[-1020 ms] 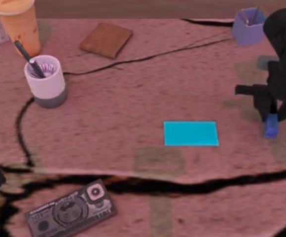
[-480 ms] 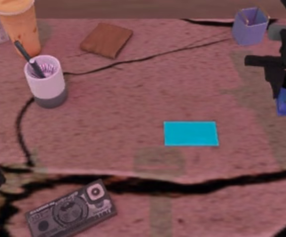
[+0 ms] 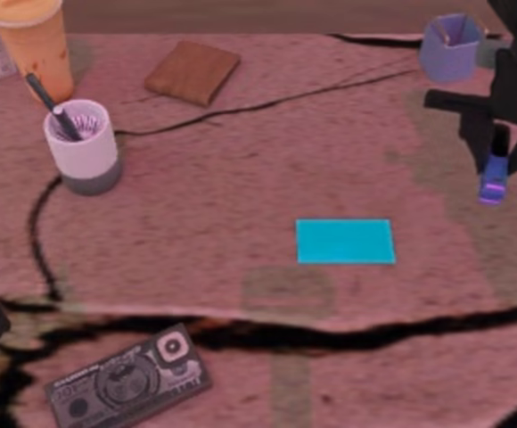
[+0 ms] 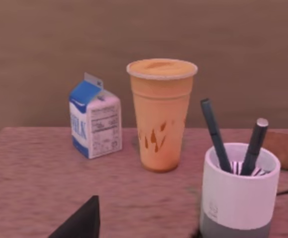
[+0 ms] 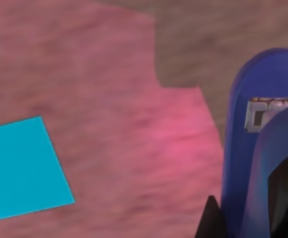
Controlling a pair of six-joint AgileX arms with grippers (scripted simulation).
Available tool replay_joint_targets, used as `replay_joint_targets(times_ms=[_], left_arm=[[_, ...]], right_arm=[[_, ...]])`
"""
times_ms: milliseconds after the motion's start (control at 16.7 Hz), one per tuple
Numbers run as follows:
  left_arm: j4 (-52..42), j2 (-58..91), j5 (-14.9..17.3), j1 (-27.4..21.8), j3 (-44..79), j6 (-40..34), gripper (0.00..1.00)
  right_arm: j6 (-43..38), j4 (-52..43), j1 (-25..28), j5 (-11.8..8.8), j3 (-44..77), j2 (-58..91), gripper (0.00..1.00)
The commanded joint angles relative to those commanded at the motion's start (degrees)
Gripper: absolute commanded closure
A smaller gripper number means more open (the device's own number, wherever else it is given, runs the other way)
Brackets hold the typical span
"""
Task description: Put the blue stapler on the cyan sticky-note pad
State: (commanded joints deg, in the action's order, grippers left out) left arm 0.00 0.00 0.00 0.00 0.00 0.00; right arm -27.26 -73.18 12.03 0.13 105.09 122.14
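Blue stapler (image 3: 493, 174) clenched in right end effector (image 3: 499, 156), carried up and back since a second ago, now shifting left toward cyan sticky-note pad (image 3: 345, 241) but well apart from it. Transfer underway; placement not yet done. Left end effector (image 4: 79, 224) parked at table's left edge, grip impossible to tell.

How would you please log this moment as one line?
right pincer: holds blue stapler aloft | cyan sticky-note pad: bare | left arm: parked, left edge
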Motion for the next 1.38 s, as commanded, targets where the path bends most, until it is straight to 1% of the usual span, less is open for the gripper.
replay_joint_targets(times_ms=[120, 240, 720, 900, 1020, 1140, 1260, 1380], left_arm=[[0.00, 0.00, 0.00, 0.00, 0.00, 0.00, 0.00], [0.00, 0.00, 0.00, 0.00, 0.00, 0.00, 0.00], [0.00, 0.00, 0.00, 0.00, 0.00, 0.00, 0.00], [0.00, 0.00, 0.00, 0.00, 0.00, 0.00, 0.00], [0.00, 0.00, 0.00, 0.00, 0.00, 0.00, 0.00], [0.00, 0.00, 0.00, 0.00, 0.00, 0.00, 0.00], [0.00, 0.00, 0.00, 0.00, 0.00, 0.00, 0.00], [0.00, 0.00, 0.00, 0.00, 0.00, 0.00, 0.00]], right_arm=[[-7.88, -0.84, 1.71, 0.06, 2.01, 1.42, 1.00], [-17.98, -1.73, 3.73, 0.13, 3.98, 2.87, 1.00], [-67.27, -5.38, 13.22, 0.30, 11.14, 8.39, 1.00], [-81.74, -5.82, 16.30, 0.43, 13.30, 9.19, 1.00], [-88.46, -5.70, 17.86, 0.56, 14.24, 9.10, 1.00], [-92.73, -5.47, 18.91, 0.67, 14.81, 8.84, 1.00], [-94.56, -5.34, 19.39, 0.73, 15.08, 8.69, 1.00], [-94.59, -5.34, 19.40, 0.73, 15.09, 8.69, 1.00]])
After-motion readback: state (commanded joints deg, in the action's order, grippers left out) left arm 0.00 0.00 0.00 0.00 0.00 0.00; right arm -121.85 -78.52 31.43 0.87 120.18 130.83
